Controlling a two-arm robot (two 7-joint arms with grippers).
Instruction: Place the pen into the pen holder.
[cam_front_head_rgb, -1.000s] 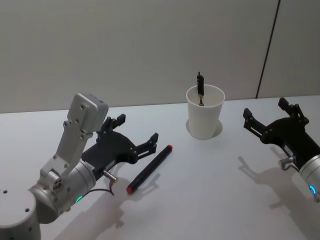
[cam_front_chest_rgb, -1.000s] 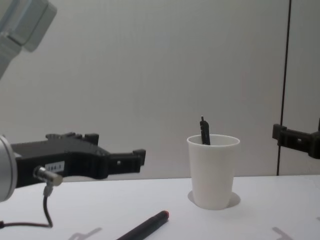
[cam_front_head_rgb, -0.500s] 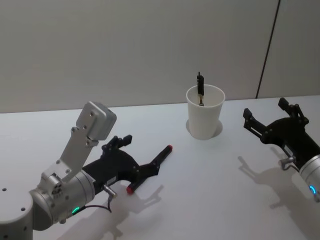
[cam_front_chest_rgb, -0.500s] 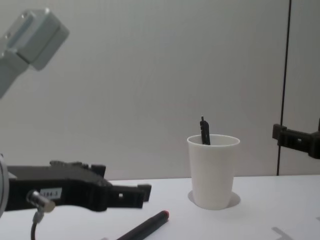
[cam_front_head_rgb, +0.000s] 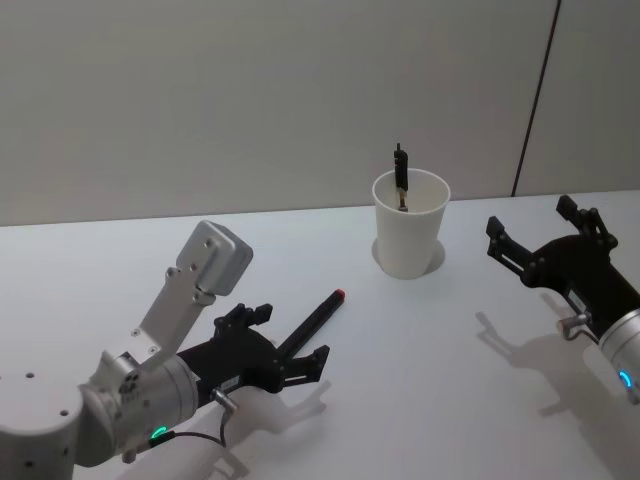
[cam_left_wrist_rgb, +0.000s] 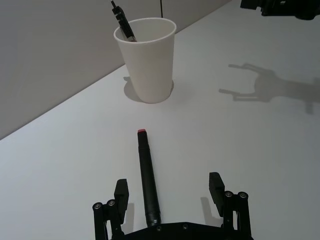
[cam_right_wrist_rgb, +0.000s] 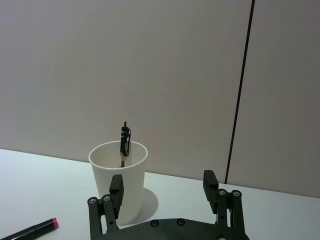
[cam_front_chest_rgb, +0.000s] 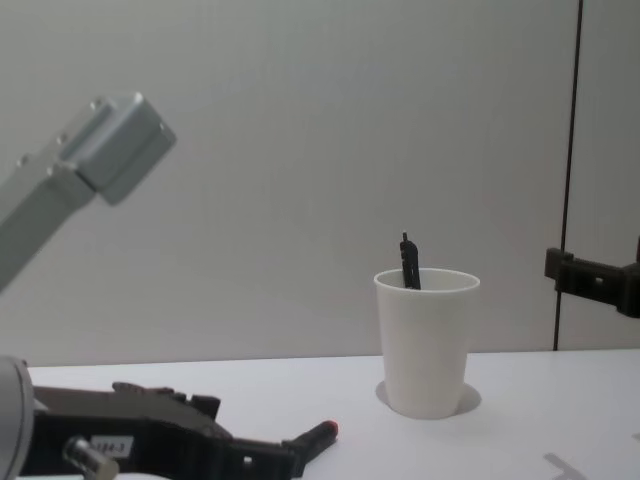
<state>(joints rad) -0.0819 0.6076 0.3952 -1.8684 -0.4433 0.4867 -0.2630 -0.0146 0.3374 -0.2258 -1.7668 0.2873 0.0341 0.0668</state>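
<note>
Lowered since earlier, my left gripper (cam_front_head_rgb: 290, 335) straddles pen (cam_front_head_rgb: 320, 313), jaws apart; off-centre closure may roll pen aside. Parked: right gripper (cam_front_head_rgb: 530, 218), jaws apart.

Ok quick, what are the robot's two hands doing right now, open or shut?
Left gripper: open, fingers either side of the pen, not gripping it.
Right gripper: open, holding nothing.

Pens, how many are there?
2. One pen lies on the table between the jaws of the open left hand; another pen stands in the cup. More may hide inside.
</note>
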